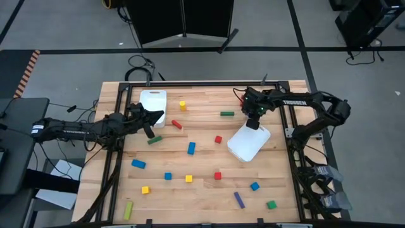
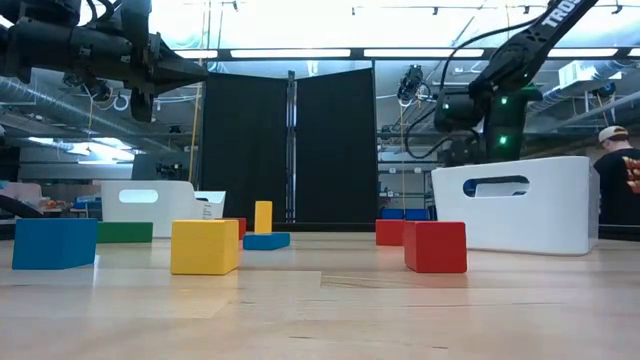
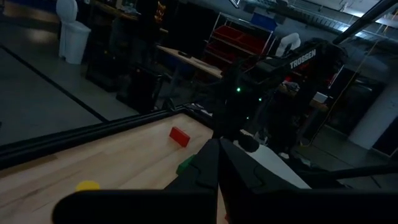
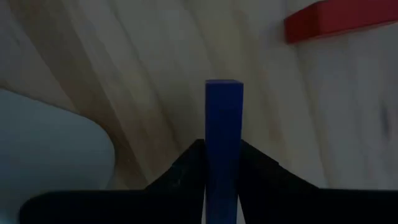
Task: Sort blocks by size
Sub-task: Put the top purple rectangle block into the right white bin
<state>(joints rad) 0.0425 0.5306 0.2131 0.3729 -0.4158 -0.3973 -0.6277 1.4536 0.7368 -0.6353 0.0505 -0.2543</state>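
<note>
Small coloured blocks lie scattered on the wooden table [image 1: 202,190], among them a red cube [image 1: 218,175], a blue bar [image 1: 191,148] and a green bar [image 1: 227,114]. My right gripper [image 1: 255,119] points down just beyond the far edge of a white bin [image 1: 249,144]. It is shut on a blue bar [image 4: 224,124], which the gripper hides in the high view. A red bar [image 4: 339,18] lies on the table beyond it. My left gripper [image 1: 152,118] hovers shut, level, beside the far-left white bin [image 1: 153,101]. My right gripper pinches the blue bar's two long sides [image 4: 222,158] between its two fingers, coming from above and pointing down. The bar lies across the fingers and sticks out to the side. Whether its free end [image 4: 224,87] touches the table, I cannot tell.
Blocks fill the table's middle and near part: blue [image 1: 138,164], yellow [image 1: 145,189], purple [image 1: 239,200], green [image 1: 271,204]. A yellow block [image 1: 182,105] stands near the far-left bin. A person [image 2: 622,165] shows beyond the table in the low view.
</note>
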